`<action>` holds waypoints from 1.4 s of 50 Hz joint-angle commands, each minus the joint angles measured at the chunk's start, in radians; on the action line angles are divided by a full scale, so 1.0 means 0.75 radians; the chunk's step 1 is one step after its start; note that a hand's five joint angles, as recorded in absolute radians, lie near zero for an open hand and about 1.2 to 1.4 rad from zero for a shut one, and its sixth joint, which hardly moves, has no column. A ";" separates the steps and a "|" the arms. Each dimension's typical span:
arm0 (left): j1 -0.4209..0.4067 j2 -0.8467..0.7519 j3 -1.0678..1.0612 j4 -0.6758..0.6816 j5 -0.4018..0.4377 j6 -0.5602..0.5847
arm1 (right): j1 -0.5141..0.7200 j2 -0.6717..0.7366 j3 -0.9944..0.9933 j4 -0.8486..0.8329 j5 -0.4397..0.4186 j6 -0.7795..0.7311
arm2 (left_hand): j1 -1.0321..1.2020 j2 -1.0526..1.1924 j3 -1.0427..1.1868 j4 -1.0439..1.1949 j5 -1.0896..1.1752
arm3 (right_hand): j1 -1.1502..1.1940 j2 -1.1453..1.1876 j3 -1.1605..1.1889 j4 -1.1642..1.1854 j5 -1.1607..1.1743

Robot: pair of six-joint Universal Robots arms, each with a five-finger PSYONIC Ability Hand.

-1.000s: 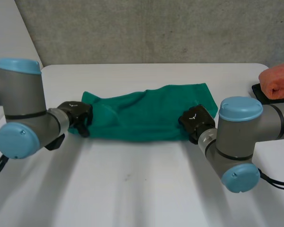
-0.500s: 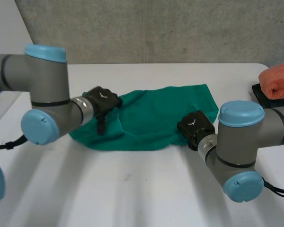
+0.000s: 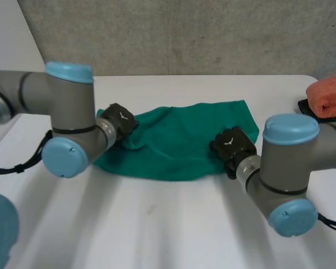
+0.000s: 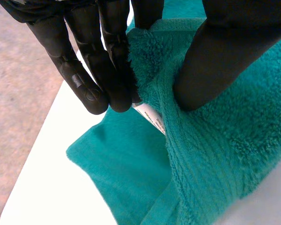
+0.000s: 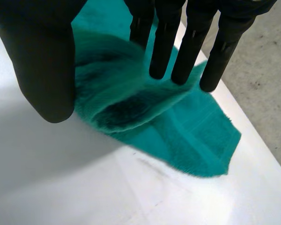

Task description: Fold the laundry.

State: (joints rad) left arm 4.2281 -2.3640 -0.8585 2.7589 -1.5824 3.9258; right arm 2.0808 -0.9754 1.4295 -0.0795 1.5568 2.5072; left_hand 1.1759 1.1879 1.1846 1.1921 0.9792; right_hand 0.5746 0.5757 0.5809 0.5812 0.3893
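The white table (image 3: 173,224) carries a green towel (image 3: 185,145) across its middle, rumpled, with its long side running left to right. The towel's left end is gathered up in a thick fold over a flat layer that stays on the surface (a small white label (image 4: 150,117) shows at that fold). At the far right edge, well apart, lies a flat black pad (image 3: 307,109) with a rolled orange towel (image 3: 329,95) on it.

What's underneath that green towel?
The white table shows around the green towel. Under the edge pinched up by the left hand lies another layer of it. Anything beneath its middle is covered.
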 commanded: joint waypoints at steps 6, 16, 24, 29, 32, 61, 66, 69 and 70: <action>0.173 0.280 -0.285 0.077 0.118 -0.139 | -0.150 -0.074 -0.308 0.465 -0.406 -0.156 | 0.294 0.278 0.282 0.272 0.323 | -0.017 -0.018 -0.025 -0.025 -0.002; 0.251 0.305 -0.330 0.056 0.183 -0.219 | -0.238 0.077 -0.517 0.574 -0.388 -0.508 | 0.294 0.278 0.282 0.272 0.323 | -0.060 -0.061 -0.068 -0.068 -0.045; 0.273 0.301 -0.334 0.054 0.222 -0.262 | -0.236 0.118 -0.517 0.574 -0.411 -0.524 | 0.294 0.278 0.282 0.272 0.323 | -0.107 -0.108 -0.115 -0.116 -0.092; 0.280 0.307 -0.342 0.042 0.228 -0.264 | -0.218 0.122 -0.525 0.534 -0.527 -0.551 | 0.294 0.278 0.282 0.272 0.323 | -0.107 -0.108 -0.115 -0.115 -0.092; 0.284 0.311 -0.352 0.038 0.228 -0.264 | -0.201 0.151 -0.544 0.493 -0.646 -0.584 | 0.294 0.278 0.282 0.272 0.323 | -0.107 -0.108 -0.115 -0.115 -0.092; 0.345 0.411 -0.434 0.036 0.253 -0.285 | -0.191 0.503 -0.896 0.562 -0.591 -0.817 | 0.294 0.278 0.282 0.272 0.323 | 1.096 1.094 1.087 1.087 1.110; 0.376 0.475 -0.471 0.021 0.271 -0.309 | -0.259 0.334 -0.738 0.617 -0.515 -0.778 | 0.294 0.278 0.282 0.272 0.323 | 1.096 1.094 1.087 1.087 1.110; 0.406 0.532 -0.512 -0.005 0.294 -0.319 | -0.318 0.174 -0.604 0.670 -0.472 -0.744 | 0.294 0.278 0.282 0.272 0.323 | 1.096 1.094 1.087 1.087 1.110; 0.412 0.546 -0.522 -0.017 0.300 -0.319 | -0.332 0.133 -0.565 0.689 -0.460 -0.733 | 0.294 0.278 0.282 0.272 0.323 | 1.096 1.094 1.087 1.087 1.110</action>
State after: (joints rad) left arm 4.5040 -2.0207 -1.2050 2.7775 -1.3824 3.6993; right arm 1.9009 -0.6904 0.8423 0.3725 1.1569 1.9156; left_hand 1.1759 1.1879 1.1848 1.1953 0.9792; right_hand 1.1324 1.1694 1.1845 1.1941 0.9911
